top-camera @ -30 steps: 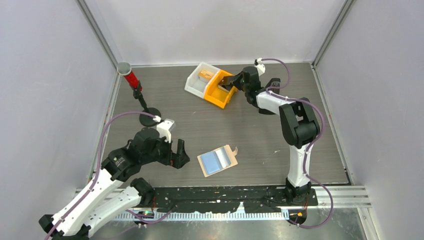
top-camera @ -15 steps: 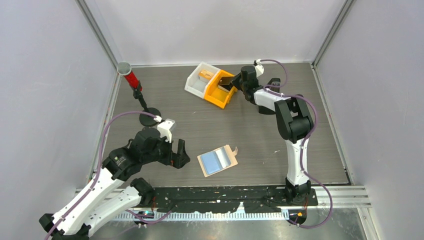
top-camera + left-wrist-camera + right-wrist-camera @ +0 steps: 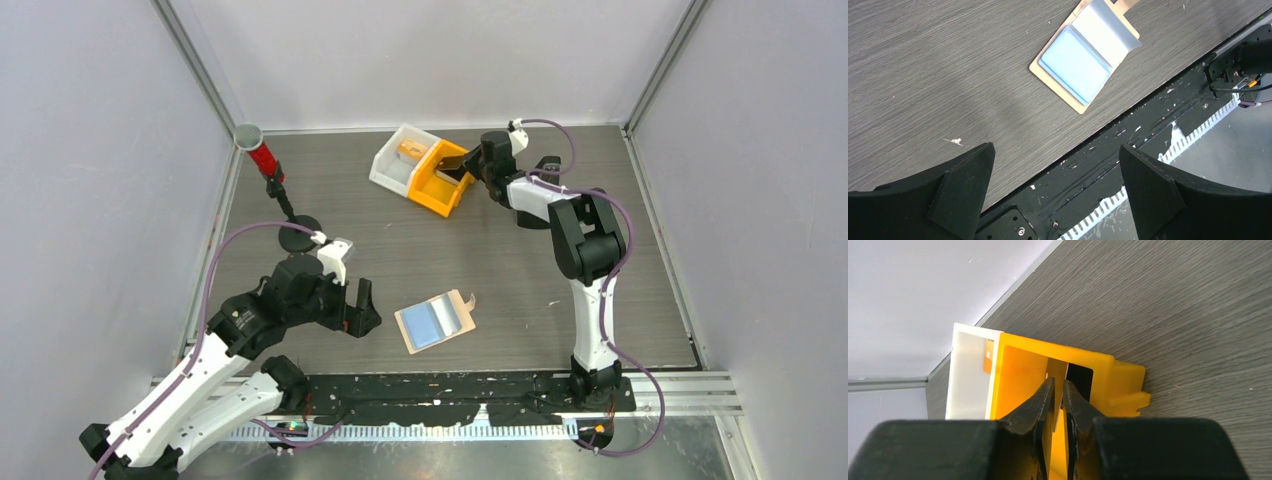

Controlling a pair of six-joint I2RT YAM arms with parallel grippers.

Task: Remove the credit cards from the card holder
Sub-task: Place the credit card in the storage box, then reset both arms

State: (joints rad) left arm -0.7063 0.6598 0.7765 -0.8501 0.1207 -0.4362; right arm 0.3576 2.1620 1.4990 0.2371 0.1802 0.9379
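Holder with blue card lies near, just right of my wide-open left gripper, slanting far-right. My right gripper is far off at orange bin, almost shut; grip unclear.

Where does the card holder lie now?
In the top view the card holder lies flat at the near edge of the table, just right of the left gripper, far from the orange bin.
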